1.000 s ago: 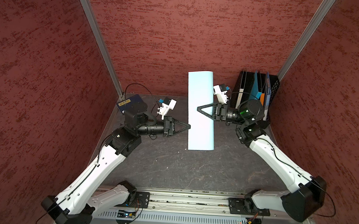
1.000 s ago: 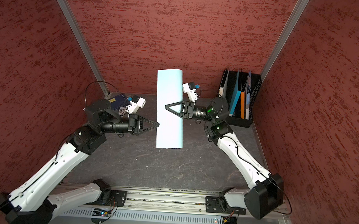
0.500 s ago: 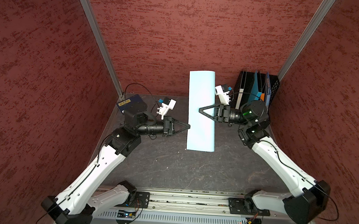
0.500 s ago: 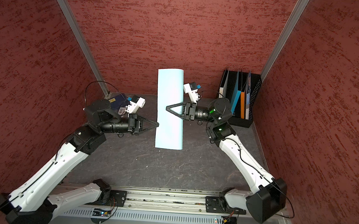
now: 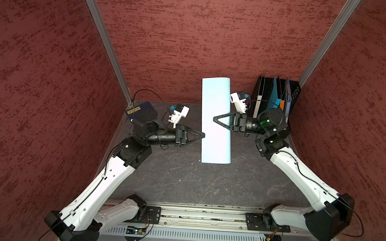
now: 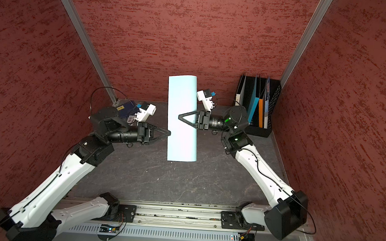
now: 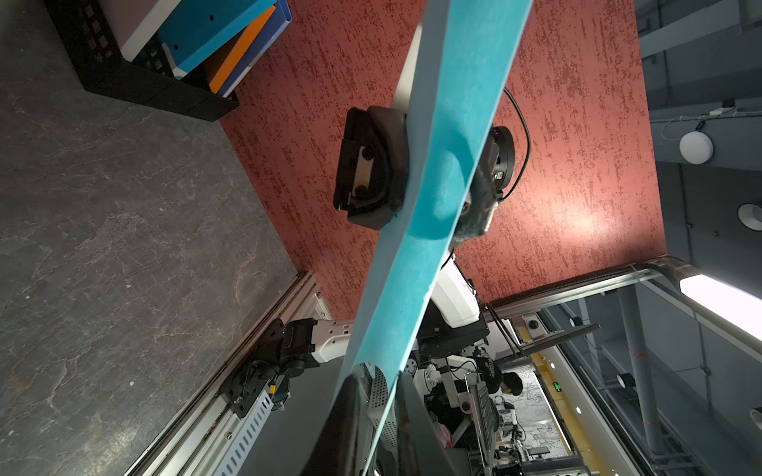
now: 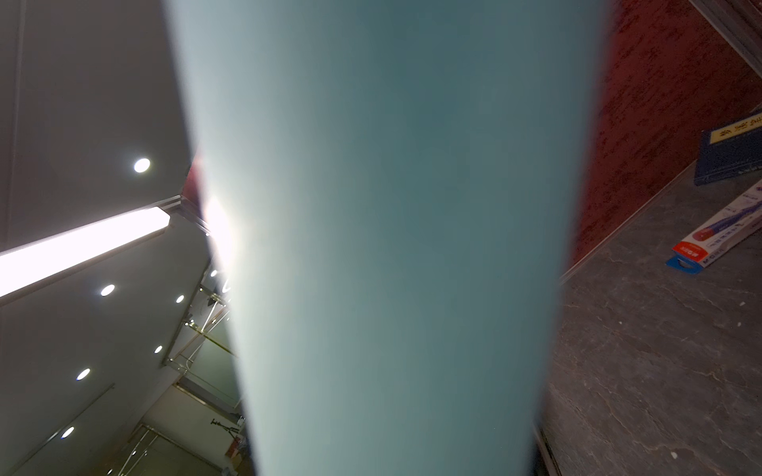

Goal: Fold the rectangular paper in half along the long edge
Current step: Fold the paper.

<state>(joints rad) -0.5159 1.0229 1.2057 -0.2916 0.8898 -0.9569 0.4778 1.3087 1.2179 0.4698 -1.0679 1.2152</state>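
The rectangular paper (image 5: 215,145) (image 6: 181,143) is a pale blue sheet held above the table, bent over on itself with a rounded bend along its right long side. My right gripper (image 5: 215,119) (image 6: 179,117) reaches in from the right and is part open around it, one finger on each face, as the left wrist view shows (image 7: 437,181). My left gripper (image 5: 203,135) (image 6: 170,132) is at the sheet's left long edges. Its fingers (image 7: 354,395) stand slightly apart with the paper (image 7: 412,263) edge passing between them. In the right wrist view the paper (image 8: 391,247) hides the jaws.
A black file rack (image 5: 292,101) with upright folders stands at the back right, just behind my right wrist. A dark navy booklet (image 5: 140,109) lies in the back left corner, with a pen box (image 8: 717,230) beside it. The arm rail (image 5: 193,217) runs along the front.
My left gripper's fingers have parted from shut on the paper's left edges to slightly apart. My right gripper and the paper shifted a little to the right.
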